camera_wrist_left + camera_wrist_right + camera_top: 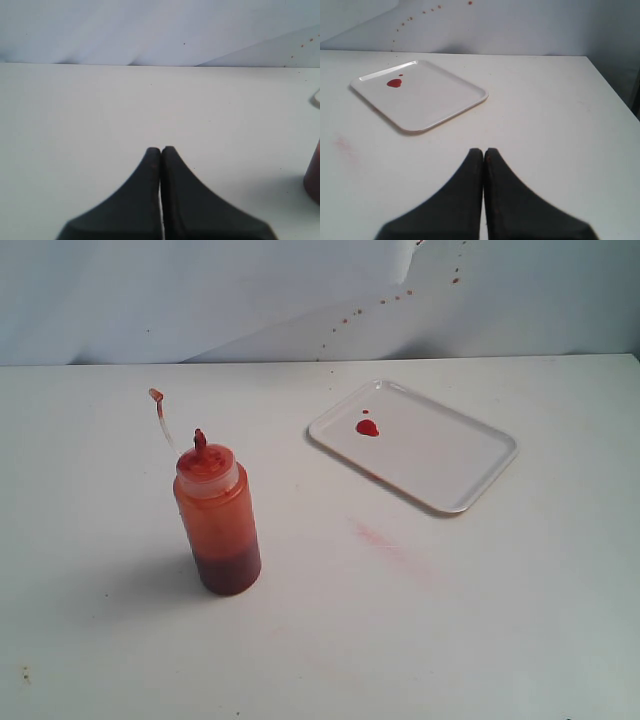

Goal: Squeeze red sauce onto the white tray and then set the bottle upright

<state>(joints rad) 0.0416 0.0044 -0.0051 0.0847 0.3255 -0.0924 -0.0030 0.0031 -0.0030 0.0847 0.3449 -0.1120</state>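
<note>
1. White counter [420, 640] is backed by a sauce-spattered sheet [380, 302]. In the exterior view the bottle [217, 515] stands upright at 8 o'clock. The white tray [470, 455], at 2 o'clock and well apart, carries a blob of red sauce [367, 427].
2. A spill could be caused if the uncapped bottle were knocked over by a passing arm.
3. The left pincer [161, 150] and right pincer [483, 151] are fully closed, jaws pressed together; nothing is held or touched.

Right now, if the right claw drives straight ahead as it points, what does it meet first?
Likely nothing close: the shut right claw points over bare table toward the backdrop. The white tray sits to one side of that line. Downward tilt is unclear.
</note>
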